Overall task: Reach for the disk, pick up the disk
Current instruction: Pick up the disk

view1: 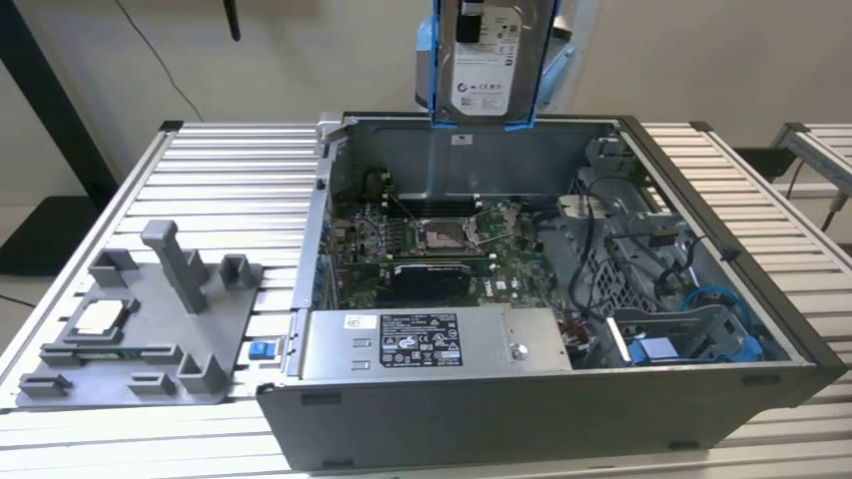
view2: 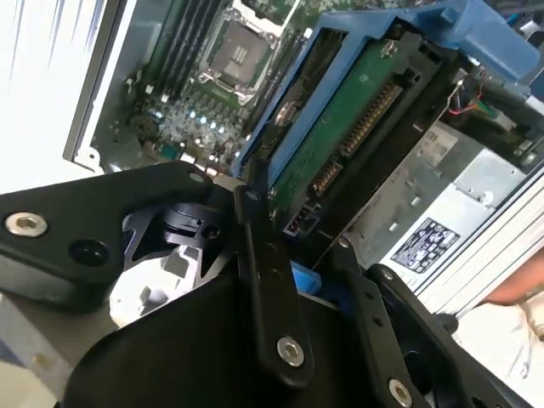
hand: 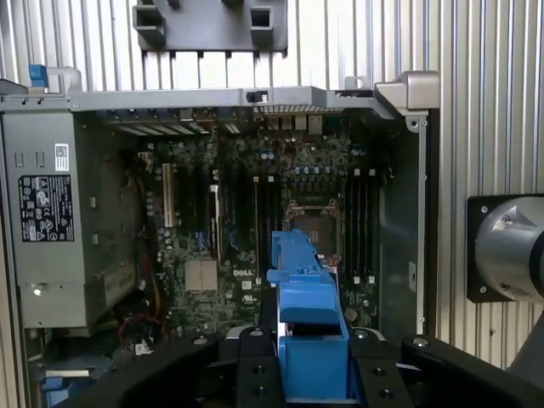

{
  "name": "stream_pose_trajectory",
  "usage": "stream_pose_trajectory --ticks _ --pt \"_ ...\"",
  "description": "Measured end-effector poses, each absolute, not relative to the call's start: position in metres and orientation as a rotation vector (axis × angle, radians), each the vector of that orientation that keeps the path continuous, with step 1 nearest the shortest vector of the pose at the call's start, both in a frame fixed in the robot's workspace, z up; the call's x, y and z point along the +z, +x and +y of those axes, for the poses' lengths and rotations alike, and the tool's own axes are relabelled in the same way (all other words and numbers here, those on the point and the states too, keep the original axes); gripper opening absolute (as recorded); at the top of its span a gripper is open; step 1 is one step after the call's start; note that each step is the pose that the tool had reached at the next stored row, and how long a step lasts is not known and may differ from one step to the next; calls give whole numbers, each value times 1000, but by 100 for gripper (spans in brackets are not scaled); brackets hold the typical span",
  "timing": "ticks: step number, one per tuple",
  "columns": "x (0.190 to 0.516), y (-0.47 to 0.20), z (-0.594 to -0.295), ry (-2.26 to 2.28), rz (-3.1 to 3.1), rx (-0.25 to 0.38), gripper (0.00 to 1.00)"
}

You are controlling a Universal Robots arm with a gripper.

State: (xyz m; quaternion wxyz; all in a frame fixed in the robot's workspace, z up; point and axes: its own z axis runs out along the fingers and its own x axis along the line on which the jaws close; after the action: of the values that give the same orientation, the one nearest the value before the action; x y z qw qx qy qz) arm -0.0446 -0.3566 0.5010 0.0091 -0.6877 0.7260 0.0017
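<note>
1. While held upright above the rear wall of the open grey metal computer case, the disk, a flat silver-metal hard drive with a white printed label and a blue plastic frame along its edges, hangs clear of the case at the top of the exterior view.
2. Black-linked gripper: in the second wrist view its black fingers are closed against the disk, one on each side of the end with the connector. The drive's green circuit board faces this camera.
3. In the first wrist view the blue frame of the disk stands between the gripper's black links, with the case interior below it.
4. Green motherboard with its square silver processor socket lies on the case floor, directly under the raised disk.
5. Silver power supply box with a black-and-white label sits along the near wall of the case in the exterior view.
6. Grey plastic fixture tray with upright posts rests on the slatted metal table, on the exterior view's left of the case. A small blue plastic clip lies between the tray and the case.
</note>
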Motion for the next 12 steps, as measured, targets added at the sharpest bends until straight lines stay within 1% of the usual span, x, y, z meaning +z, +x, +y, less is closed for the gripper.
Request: stream_pose_trajectory --ticks 12 --pt "500 10 -357 -2148 2268 5 0"
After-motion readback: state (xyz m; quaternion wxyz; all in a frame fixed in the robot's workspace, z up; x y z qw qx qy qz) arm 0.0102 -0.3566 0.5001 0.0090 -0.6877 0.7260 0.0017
